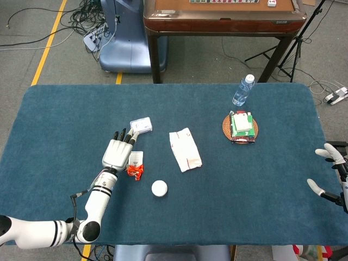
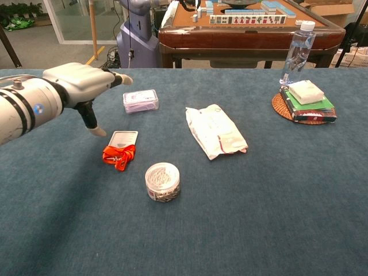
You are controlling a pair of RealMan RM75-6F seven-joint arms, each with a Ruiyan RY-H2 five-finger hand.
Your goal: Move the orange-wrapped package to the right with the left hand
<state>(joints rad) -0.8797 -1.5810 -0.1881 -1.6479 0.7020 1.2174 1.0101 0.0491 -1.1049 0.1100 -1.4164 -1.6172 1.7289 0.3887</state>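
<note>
The orange-wrapped package [image 1: 134, 166] [image 2: 119, 150], a small flat white card bound with orange wrap, lies on the blue table [image 1: 65, 119]. My left hand [image 1: 117, 152] [image 2: 83, 86] hovers just left of it with fingers spread, not touching it and holding nothing. My right hand [image 1: 338, 173] shows only at the far right edge of the head view, its fingers apart and empty.
A clear plastic box [image 1: 141, 125] [image 2: 140, 100] lies just beyond the package. A round white tub [image 1: 159, 188] [image 2: 162, 181] sits to the package's near right, and a white pouch [image 1: 185, 149] [image 2: 215, 131] further right. A water bottle [image 1: 243, 90] and a coaster with stacked books [image 1: 240, 127] stand far right.
</note>
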